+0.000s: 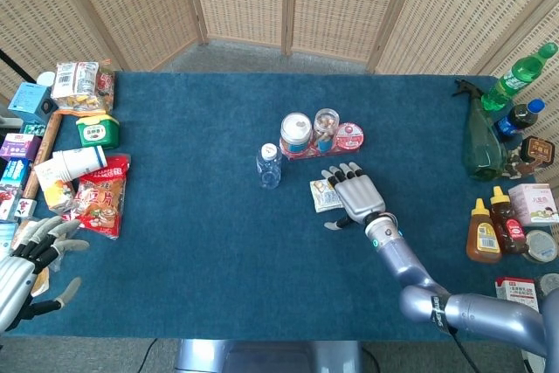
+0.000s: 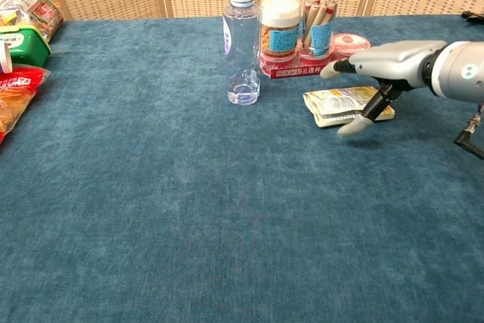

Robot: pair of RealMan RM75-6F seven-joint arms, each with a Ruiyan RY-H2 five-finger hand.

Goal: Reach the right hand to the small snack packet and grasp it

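The small snack packet [image 1: 325, 196] [image 2: 337, 106], pale yellow and white, lies flat on the blue table just in front of the snack jars. My right hand [image 1: 353, 194] [image 2: 382, 69] hovers over its right part with the fingers stretched out flat and the thumb hanging down at the packet's near edge. Nothing is gripped. My left hand [image 1: 19, 264] rests open at the table's near left corner, fingers spread; it shows only in the head view.
A clear water bottle [image 1: 269, 165] [image 2: 242, 45] stands left of the packet. Behind it is a red tray of snack jars [image 1: 320, 135] [image 2: 310, 32]. Snack bags and boxes [image 1: 80, 183] line the left edge; bottles and sauces [image 1: 494, 220] crowd the right edge.
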